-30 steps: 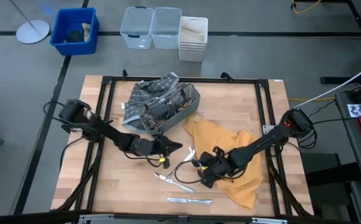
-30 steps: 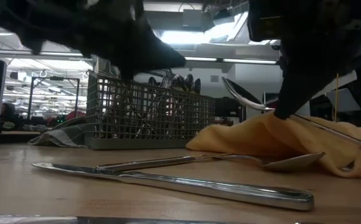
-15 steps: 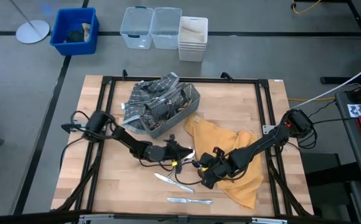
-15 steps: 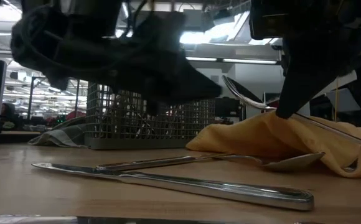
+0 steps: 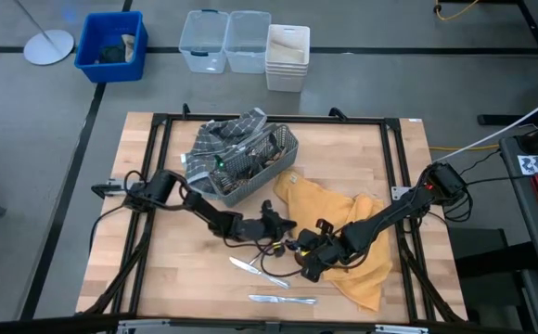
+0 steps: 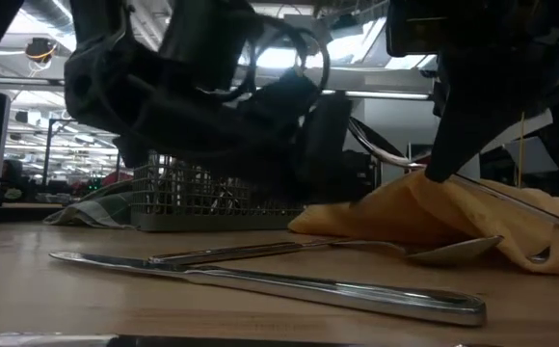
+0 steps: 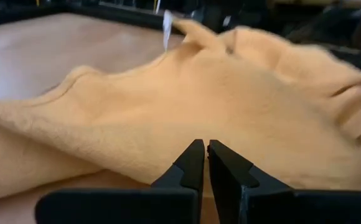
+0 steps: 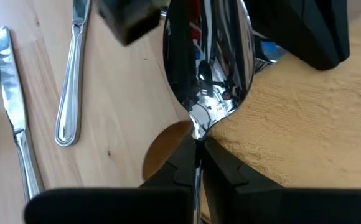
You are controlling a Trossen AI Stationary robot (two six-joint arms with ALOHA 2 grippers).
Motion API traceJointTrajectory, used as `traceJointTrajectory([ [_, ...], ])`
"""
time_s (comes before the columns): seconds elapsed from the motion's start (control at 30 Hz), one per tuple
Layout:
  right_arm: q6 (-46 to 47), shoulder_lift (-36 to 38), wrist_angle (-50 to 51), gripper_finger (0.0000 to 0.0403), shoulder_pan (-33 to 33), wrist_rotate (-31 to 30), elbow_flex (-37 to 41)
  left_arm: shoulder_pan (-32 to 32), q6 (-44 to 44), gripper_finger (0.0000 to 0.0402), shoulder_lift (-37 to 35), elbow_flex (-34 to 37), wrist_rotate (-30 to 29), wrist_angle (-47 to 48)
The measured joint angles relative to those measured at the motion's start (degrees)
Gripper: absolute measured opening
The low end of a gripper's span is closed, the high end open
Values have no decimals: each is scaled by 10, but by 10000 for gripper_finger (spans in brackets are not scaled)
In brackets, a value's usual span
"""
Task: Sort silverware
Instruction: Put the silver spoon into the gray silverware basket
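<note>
Jaws of right gripper (image 8: 196, 148) clamp spoon (image 8: 206, 62) neck; left gripper (image 7: 205, 163) jaws closed, empty, beside yellow cloth (image 7: 243, 112)

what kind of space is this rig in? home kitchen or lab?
Likely a lab or workshop, not a kitchen: black metal frame around the wooden table, stacked clear plastic bins on grey concrete floor, open hall with ceiling strip lights behind.

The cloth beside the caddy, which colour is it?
Mustard yellow cloth, plain; clearest in the left wrist view.
</note>
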State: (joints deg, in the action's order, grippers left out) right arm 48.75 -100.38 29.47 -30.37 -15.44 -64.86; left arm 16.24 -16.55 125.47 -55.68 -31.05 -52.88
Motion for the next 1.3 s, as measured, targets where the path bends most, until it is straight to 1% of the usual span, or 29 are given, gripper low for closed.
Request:
traceJointTrajectory([
  [0.1,-15,0,0,19,0,0,0,-7,-1,15,1,-10,0,43],
  [0.27,-32,0,-3,19,0,6,0,-21,-26,15,1,-21,0,111],
  [0.5,-45,0,-2,19,0,35,0,-38,-72,15,1,-23,18,152],
  [0.63,-46,0,0,19,0,34,0,-40,-70,15,1,-23,22,153],
  [0.83,-57,9,2,19,0,30,0,-32,-42,15,1,-22,24,116],
  [1.07,-57,50,7,19,0,34,0,-22,-27,15,-17,-22,24,98],
  [1.23,-57,81,9,19,0,49,0,-16,-12,15,-32,-22,23,100],
  [1.3,-57,90,11,19,0,44,0,-14,-8,15,-40,-22,23,98],
])
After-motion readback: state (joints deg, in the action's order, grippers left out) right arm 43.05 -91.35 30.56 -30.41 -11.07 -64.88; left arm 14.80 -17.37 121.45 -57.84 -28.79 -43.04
